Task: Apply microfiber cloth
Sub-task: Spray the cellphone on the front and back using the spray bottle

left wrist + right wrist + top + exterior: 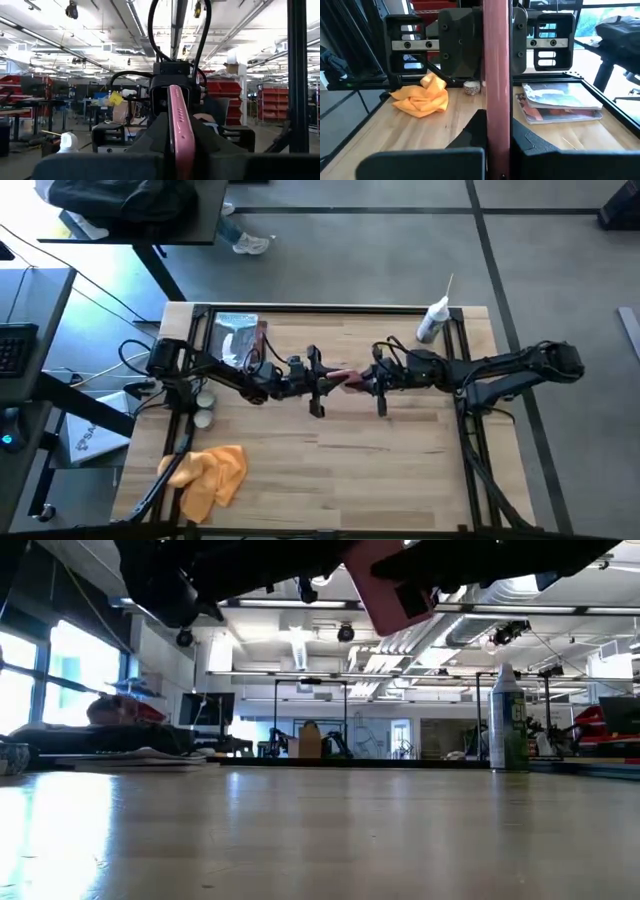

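A phone in a pink case [343,377] hangs above the table's middle, on edge, between my two grippers. My left gripper [322,380] is shut on its left end and my right gripper [372,380] on its right end. In the low view the phone's pink back [395,585] shows high above the tabletop, tilted. The microfiber cloth [215,475], orange-yellow and crumpled, lies in a heap on the table's near left corner, also in the right wrist view [420,97]. No gripper touches it. My left gripper pinches the phone's left end [181,150] between its two fingers, one on each flat face. The fingers come level from the table's left, along the phone. The phone is lifted clear, its narrow edge up. My right gripper pinches the phone's right end [496,135] between its two fingers, one on each flat face. It comes level from the table's right, along the phone. The phone stays clear of the table.
A glossy booklet [237,338] lies at the far left, on top of another booklet [555,114]. Small cups [203,405] stand by the left arm's base. A white spray bottle [432,320] stands at the far right. Bare wood [380,470] lies at the near middle and right.
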Motion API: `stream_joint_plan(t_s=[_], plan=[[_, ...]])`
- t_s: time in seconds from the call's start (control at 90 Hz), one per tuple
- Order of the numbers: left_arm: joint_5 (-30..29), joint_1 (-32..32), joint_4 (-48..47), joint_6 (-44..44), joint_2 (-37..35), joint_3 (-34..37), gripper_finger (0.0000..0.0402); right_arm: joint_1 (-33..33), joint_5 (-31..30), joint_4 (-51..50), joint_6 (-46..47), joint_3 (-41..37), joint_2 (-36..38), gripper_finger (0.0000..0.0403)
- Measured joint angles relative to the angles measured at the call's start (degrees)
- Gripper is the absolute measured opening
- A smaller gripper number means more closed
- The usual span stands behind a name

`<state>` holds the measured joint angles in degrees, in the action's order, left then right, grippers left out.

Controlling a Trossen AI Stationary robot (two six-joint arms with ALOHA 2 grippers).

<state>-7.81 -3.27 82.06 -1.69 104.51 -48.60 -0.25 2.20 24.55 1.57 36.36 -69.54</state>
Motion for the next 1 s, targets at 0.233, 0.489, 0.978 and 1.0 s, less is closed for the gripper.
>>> stream_joint_plan(t_s=[0.233,0.489,0.978,1.0], plan=[[0.04,-0.33,1.25,2.79,-0.17,0.07,0.0009,-0.01,0.93,-1.08,1.11,0.09,0.07,0.0059],[-0.88,-0.06,4.44,4.57,-3.14,6.68,0.0008,-0.62,-2.35,-16.43,4.01,3.98,5.2,0.0167],[-11.03,-1.38,4.61,2.94,-18.73,26.7,0.0009,-14.35,-47.35,-85.13,34.57,33.57,8.58,0.0188],[-11.01,-1.51,4.71,3.32,-18.85,27.11,0.0009,-15.89,-47.33,-86.32,35.32,33.91,8.53,0.0188]])
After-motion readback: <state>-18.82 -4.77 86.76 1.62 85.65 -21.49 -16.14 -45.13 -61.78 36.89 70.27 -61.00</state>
